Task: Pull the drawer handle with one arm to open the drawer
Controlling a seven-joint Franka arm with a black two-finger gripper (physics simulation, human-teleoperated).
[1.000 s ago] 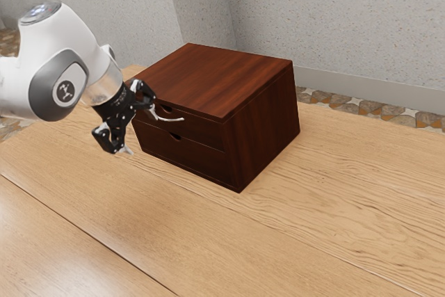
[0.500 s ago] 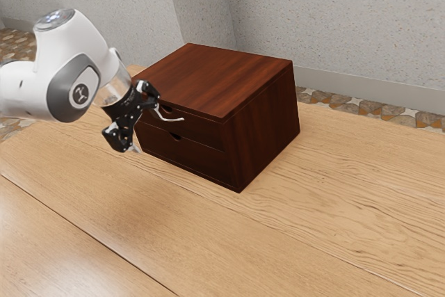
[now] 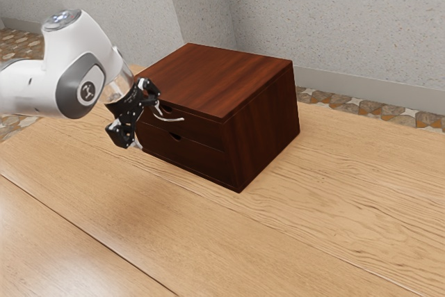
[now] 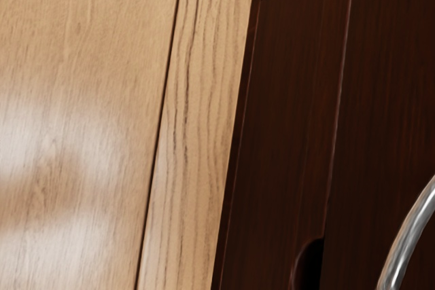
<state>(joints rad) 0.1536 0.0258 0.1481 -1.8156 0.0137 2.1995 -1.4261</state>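
A dark wooden cabinet [image 3: 222, 78] with two drawers stands on the table. The top drawer [image 3: 198, 130] carries a curved silver handle [image 3: 169, 117] and looks closed, flush with the lower drawer [image 3: 188, 154]. My black gripper [image 3: 147, 110] is open and sits just off the handle's end, on the exterior view's left, with nothing between its fingers. In the wrist view the handle [image 4: 408, 242] curves close by the hand, in front of the dark drawer front [image 4: 292, 134], which has a small notch [image 4: 309, 263].
The cabinet rests on a light wooden table [image 3: 278, 227] with wide free room in front and to the exterior view's right. A grey wall [image 3: 334, 12] and a patterned floor lie behind.
My arm has swung toward the cabinet, carrying the gripper up and to the exterior view's right, closer to the handle. The drawer has not moved.
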